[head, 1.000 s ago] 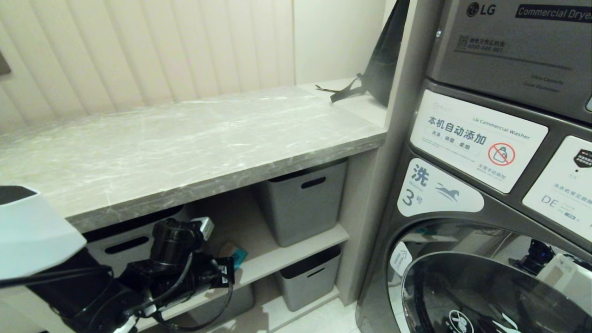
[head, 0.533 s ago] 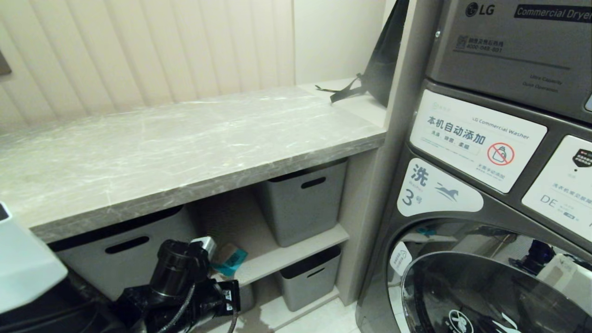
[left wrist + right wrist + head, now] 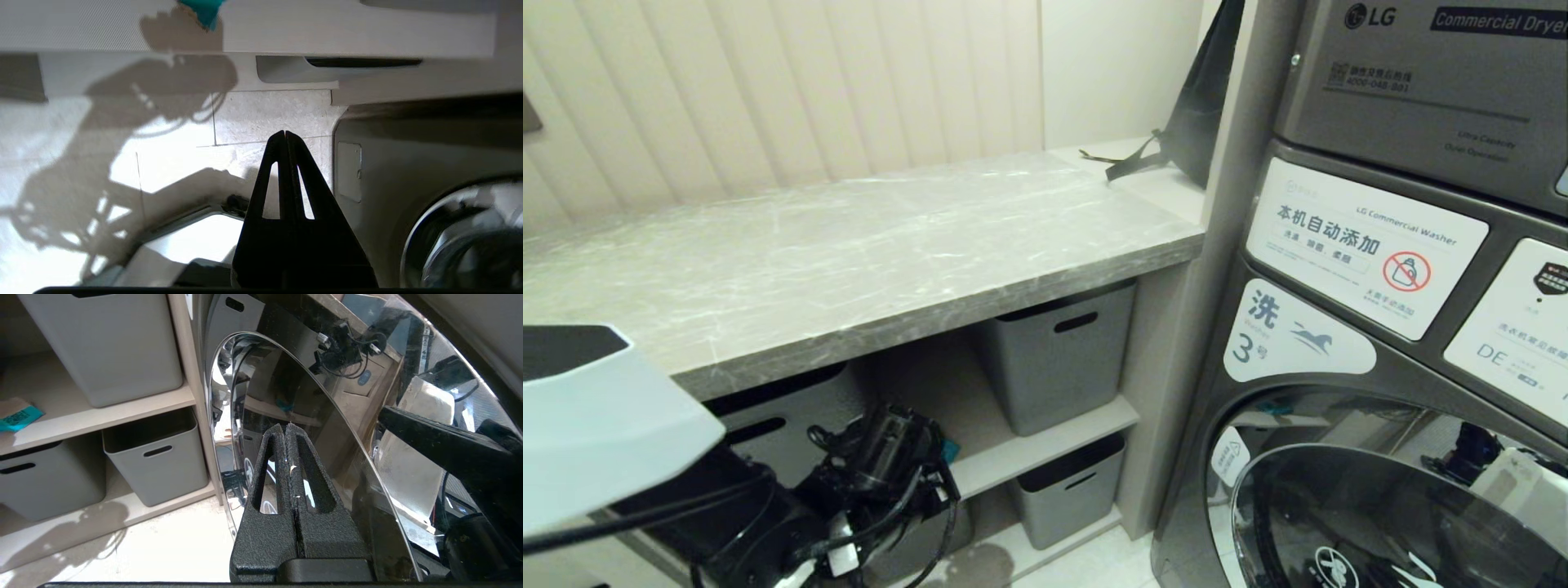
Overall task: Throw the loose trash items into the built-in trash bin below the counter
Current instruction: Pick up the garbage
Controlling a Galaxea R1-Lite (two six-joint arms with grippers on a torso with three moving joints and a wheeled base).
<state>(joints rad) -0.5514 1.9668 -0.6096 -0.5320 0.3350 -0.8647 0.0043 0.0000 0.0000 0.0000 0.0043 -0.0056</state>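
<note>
The grey veined counter [image 3: 849, 245] carries no trash. On the shelf below it lies a small teal paper scrap [image 3: 16, 416], its corner showing past my left wrist [image 3: 947, 448] and at the edge of the left wrist view [image 3: 202, 10]. My left arm [image 3: 882, 465] hangs in front of that shelf, low at the left. Its gripper [image 3: 284, 132] is shut and empty, pointing at the floor tiles beside the washer. My right gripper [image 3: 284, 426] is shut and empty too, close to the washer's glass door. The bottle, the wrapper and the built-in trash bin are out of view.
Grey tubs with slot handles [image 3: 1058, 359] [image 3: 1066, 490] [image 3: 768, 408] fill the shelves under the counter. A stacked washer with a round glass door [image 3: 1339, 506] stands at the right. A black strapped bag [image 3: 1192, 122] leans at the counter's far end.
My left arm dipped, then rose again; its wrist has rolled and shifted right, now covering most of the teal scrap. Both grippers stayed shut.
</note>
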